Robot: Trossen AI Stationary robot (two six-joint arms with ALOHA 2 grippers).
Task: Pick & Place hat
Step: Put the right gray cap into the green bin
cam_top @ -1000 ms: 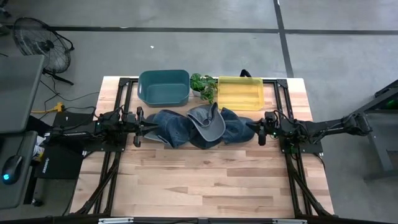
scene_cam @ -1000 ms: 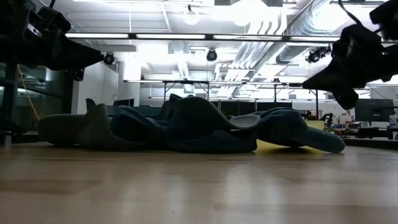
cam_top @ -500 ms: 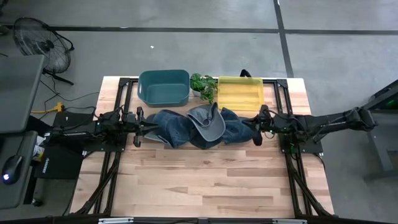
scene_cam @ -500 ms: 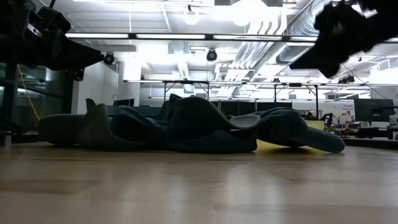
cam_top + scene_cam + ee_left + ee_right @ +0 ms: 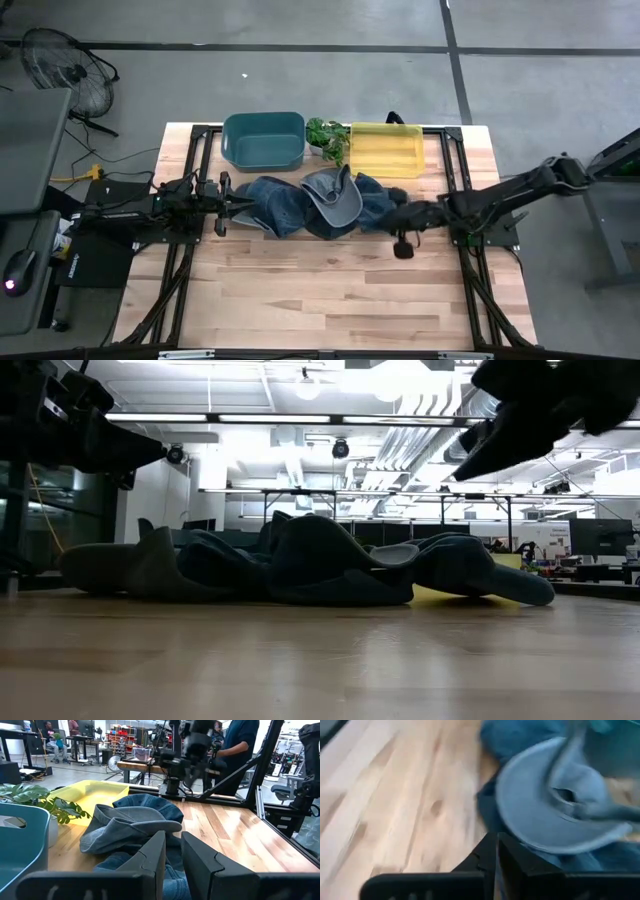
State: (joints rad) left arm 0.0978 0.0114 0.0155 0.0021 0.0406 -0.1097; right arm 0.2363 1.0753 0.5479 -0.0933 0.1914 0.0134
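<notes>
Swinging toward the table's front edge over the past second, the right gripper (image 5: 404, 240) now hangs above the bare wood just beside the right end of the denim pile (image 5: 285, 205), its fingers nearly together and holding nothing. Beyond it, the blue hat (image 5: 335, 197) lies brim-up on that pile, untouched, so the pick looks only begun. At the far end, the left gripper (image 5: 222, 203) waits, narrow and empty, before the teal bin (image 5: 263, 139) and yellow bin (image 5: 388, 148).
</notes>
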